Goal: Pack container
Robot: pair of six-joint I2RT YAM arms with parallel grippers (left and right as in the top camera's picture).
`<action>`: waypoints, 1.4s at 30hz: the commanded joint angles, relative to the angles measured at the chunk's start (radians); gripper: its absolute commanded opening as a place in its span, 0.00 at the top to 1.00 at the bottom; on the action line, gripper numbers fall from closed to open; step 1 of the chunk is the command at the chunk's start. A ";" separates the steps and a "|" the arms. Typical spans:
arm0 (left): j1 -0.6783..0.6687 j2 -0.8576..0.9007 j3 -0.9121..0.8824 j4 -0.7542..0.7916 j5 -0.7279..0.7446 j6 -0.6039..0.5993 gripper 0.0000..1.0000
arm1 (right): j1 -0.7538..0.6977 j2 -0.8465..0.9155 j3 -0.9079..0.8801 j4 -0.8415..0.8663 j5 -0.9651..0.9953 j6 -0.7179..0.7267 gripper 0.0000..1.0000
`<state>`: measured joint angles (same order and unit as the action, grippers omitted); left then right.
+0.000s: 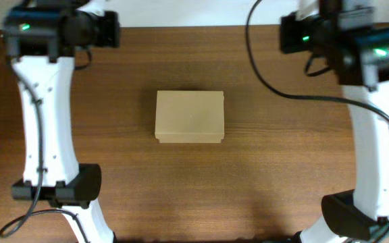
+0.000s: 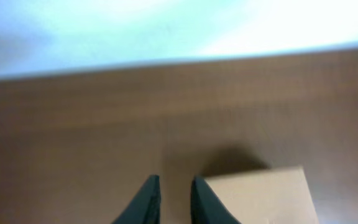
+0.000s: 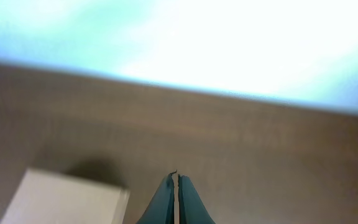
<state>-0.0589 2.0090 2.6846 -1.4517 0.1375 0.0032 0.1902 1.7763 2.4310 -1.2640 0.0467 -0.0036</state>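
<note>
So, box point(image 1: 189, 117): you have it at the middle of the table point(image 1: 282, 169), lid flap down, probably centred so either arm can reach it.
Left arm point(image 1: 42, 115): folded along the left edge, likely to leave the box free.
Left jaws: parted a crack, grasping nothing; from the wrist camera the box lies near, ahead and to the right, not touching.
Right arm point(image 1: 377, 135): folded along the right edge, for the same reason.
Right jaws: clenched on nothing; the box lies ahead to the left, apart.
Next: you will likely need that flap lifted first.
</note>
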 commanded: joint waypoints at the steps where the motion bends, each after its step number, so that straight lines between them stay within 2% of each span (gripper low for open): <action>1: 0.021 -0.036 0.110 0.002 -0.045 0.010 0.73 | -0.015 -0.014 0.150 0.003 0.029 -0.054 0.96; 3: 0.030 -0.045 0.160 0.018 -0.065 0.010 0.66 | -0.015 -0.016 0.243 0.006 0.055 -0.056 0.96; 5: 0.033 -0.054 0.199 0.039 -0.087 0.010 0.53 | -0.015 -0.018 0.319 0.008 0.076 -0.056 0.96; 6: 0.034 -0.058 0.214 0.050 -0.098 0.010 0.35 | -0.015 -0.021 0.349 0.008 0.086 -0.056 0.90; 7: 0.034 -0.060 0.223 0.059 -0.106 0.010 0.07 | -0.015 -0.025 0.380 0.008 0.098 -0.056 0.71; 8: 0.034 -0.062 0.231 0.067 -0.113 0.010 0.00 | -0.015 -0.030 0.400 0.007 0.104 -0.056 0.57; 10: 0.034 -0.062 0.235 0.075 -0.116 0.010 0.00 | -0.015 -0.039 0.429 0.007 0.105 -0.056 0.01; 21: 0.034 -0.060 0.235 0.031 -0.116 0.010 0.00 | -0.015 -0.049 0.434 -0.031 0.104 -0.056 0.01; 34: 0.034 -0.060 0.235 -0.235 -0.116 0.010 0.00 | -0.015 -0.048 0.434 -0.167 0.104 -0.056 0.01; 42: 0.034 -0.060 0.234 -0.235 -0.116 0.010 0.00 | -0.015 -0.057 0.434 -0.291 0.103 -0.056 0.01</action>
<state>-0.0311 1.9545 2.9108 -1.6840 0.0322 0.0074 0.1825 1.7260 2.8628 -1.5505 0.1349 -0.0570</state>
